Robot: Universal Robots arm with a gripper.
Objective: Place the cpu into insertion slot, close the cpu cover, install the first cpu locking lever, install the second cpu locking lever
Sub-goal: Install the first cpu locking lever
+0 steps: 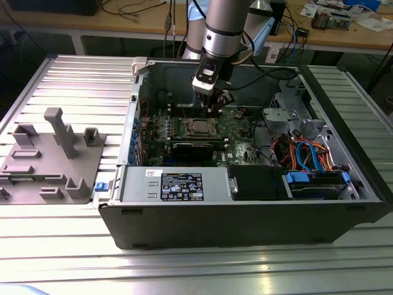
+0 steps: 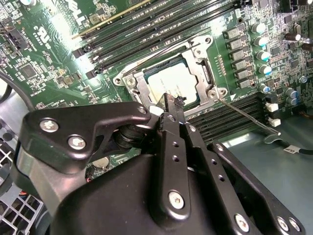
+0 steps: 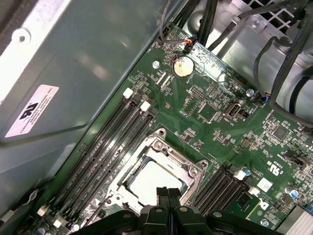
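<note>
Upright arm, jaws above cpu

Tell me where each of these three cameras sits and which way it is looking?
Exterior view: off the arm, higher than the open computer case, looking down into it; the arm and gripper show.
First wrist view: on the arm, facing down at the motherboard; the shut fingers show.
Second wrist view: on the arm, facing the motherboard past the gripper's black body.
Shared: both wrist views see the cpu inside the cpu cover.
</note>
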